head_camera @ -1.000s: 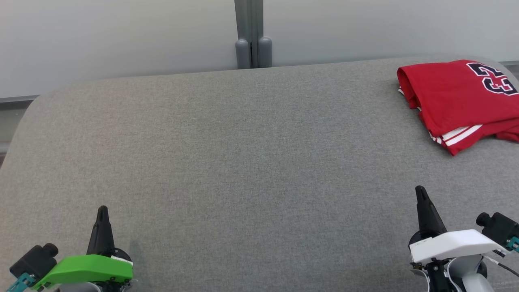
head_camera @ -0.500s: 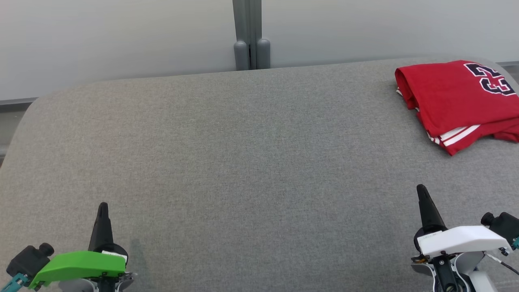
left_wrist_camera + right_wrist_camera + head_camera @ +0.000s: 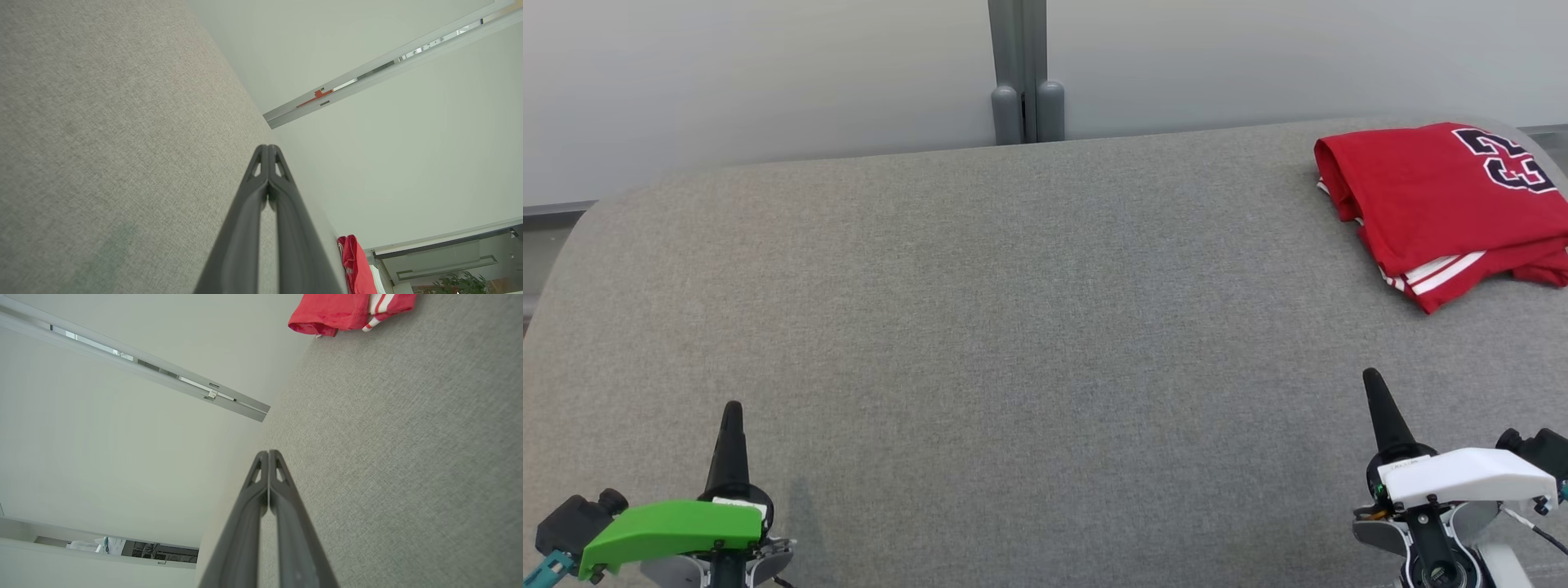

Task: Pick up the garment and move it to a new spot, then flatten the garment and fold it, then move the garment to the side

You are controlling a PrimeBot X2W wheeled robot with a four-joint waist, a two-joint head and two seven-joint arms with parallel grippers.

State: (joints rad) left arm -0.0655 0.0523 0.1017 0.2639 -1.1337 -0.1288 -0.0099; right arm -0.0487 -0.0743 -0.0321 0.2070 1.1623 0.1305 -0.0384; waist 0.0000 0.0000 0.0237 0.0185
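Black and tapered, your left pincer (image 3: 732,411) sits at the lower left of the head view. Its two fingers are pressed together into one spike with nothing between them. Your left wrist view confirms it: the tips meet with no gap. A green cover (image 3: 670,527) caps the wrist behind it.

Your right pincer (image 3: 1372,377) stands at the lower right, likewise drawn together and empty, with a white cover (image 3: 1462,478) over its wrist. Both point up the head view, away from the robot. Neither tip touches the cloth under it.

Beneath and around both spreads the surface (image 3: 1029,310), covered in grey woven fabric with rounded far corners.

Look to its far right corner for the garment (image 3: 1429,196). It is a red jersey, folded into a compact stack and lying flat on the surface. White stripes show along its near lower edge, and a dark number (image 3: 1507,159) with a pale outline sits on top. Its right side runs out of the head view. It lies well apart from both pincers, nearer your right one, beyond it and a little to its right.

Behind the surface rises a pale wall (image 3: 768,73), split by a grey post (image 3: 1023,73) near the middle.
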